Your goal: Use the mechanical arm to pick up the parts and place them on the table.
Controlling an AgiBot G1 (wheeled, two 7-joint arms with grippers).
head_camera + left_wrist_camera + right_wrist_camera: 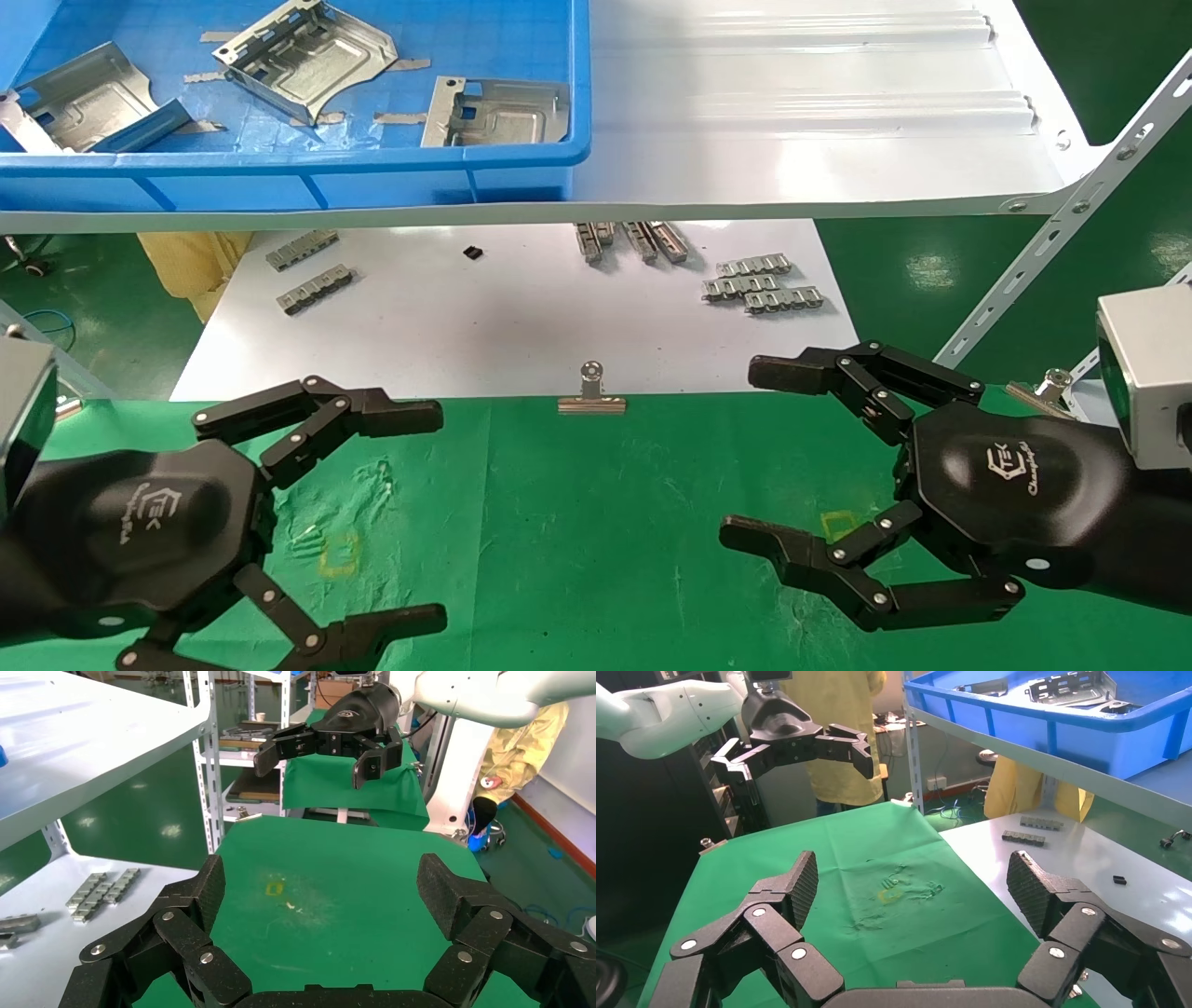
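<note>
We log both grippers hovering over the green table (596,522), facing inward toward each other, well apart. The left gripper (438,513) sits at the near left corner of the cloth, its black jointed fingers (317,415) spread wide with nothing between them; the left wrist view confirms an empty gap over bare cloth. The right gripper (745,457) hangs at the right side of the cloth, likewise splayed wide and holding nothing, its glossy palm housing showing the white logo. The parts remain in the blue bin (298,168) on the white shelf (819,121) above and behind the table: one plate (88,98) at the bin's left, one plate (303,56) tilted near the middle, one plate (498,112) lying by the bin's right wall. Below the shelf we note a white board (484,317) carrying small ridged metal strips (759,284), and a silver binder clip (591,391) at the seam where board meets cloth.
</note>
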